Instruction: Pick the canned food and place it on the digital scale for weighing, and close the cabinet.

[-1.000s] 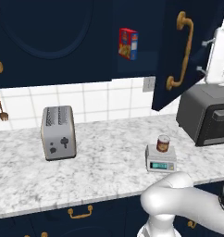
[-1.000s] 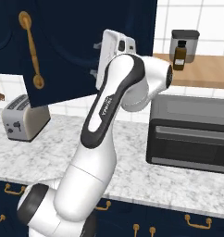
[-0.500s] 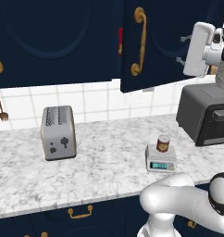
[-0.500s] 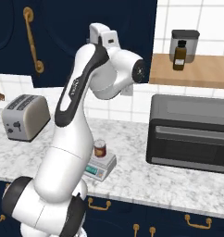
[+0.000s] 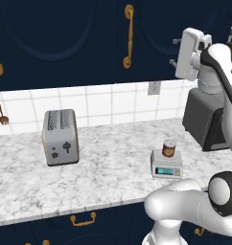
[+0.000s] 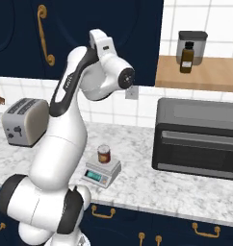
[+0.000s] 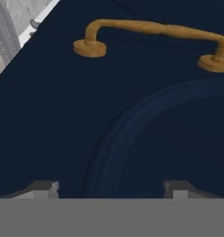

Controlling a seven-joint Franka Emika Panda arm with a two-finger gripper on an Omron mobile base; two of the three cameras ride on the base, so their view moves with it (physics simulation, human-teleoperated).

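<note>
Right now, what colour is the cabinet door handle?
Brass-gold, on the dark navy cabinet; the handle shows best in the hand view.

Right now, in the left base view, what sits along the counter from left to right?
Grey two-slot toaster → small red-brown tin of canned food standing on the low light-grey digital scale → black boxy oven at the right end.
</note>
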